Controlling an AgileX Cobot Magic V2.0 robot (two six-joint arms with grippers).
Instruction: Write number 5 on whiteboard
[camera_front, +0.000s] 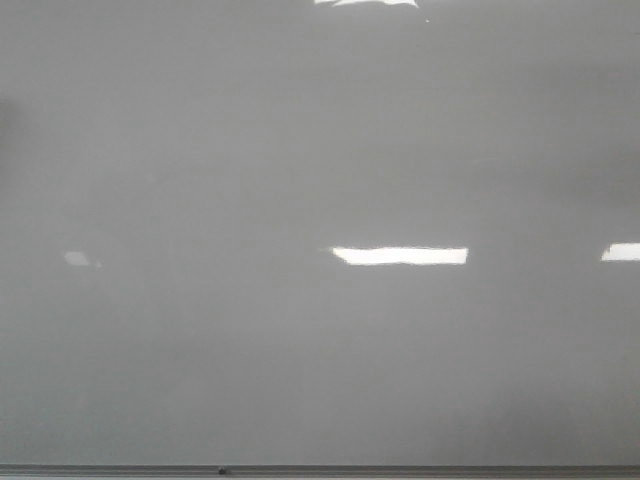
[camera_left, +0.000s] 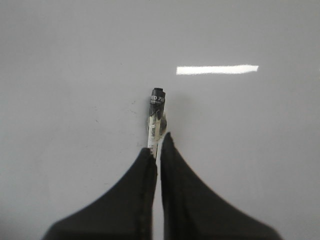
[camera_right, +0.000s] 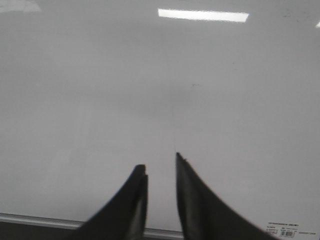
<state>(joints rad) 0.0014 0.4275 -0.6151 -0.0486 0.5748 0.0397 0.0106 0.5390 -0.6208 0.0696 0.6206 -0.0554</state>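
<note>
On the left side, the left gripper (camera_left: 158, 142) has its 2 dark fingers pressed together on a marker (camera_left: 155, 117), a thin white barrel with a black end piece bearing small print. The marker's long axis runs straight out from between the fingers, pointing away from the wrist toward the whiteboard (camera_left: 75, 75) that fills the left wrist view. Whether its black end touches the board or hangs just off it cannot be told from this angle, and it is unclear whether that end is a cap or the nib.

In the front view the whiteboard (camera_front: 200, 350) covers nearly the whole picture, glossy grey with bright light bars reflected on it and a thin grey frame along the lower edge. No number 5 shows on it anywhere; the surface reads blank, so the writing looks not yet begun. Neither arm appears in that view.

On the right, the right gripper (camera_right: 160, 170) has its fingers slightly apart with nothing between them, the board (camera_right: 75, 100) ahead of it, its frame edge and a small printed label (camera_right: 286, 231) close by.

The left arm holds the tool, so it is the one placed to write; judging from this, the coming move turns on bringing the marker's end squarely onto the board along its own axis
</note>
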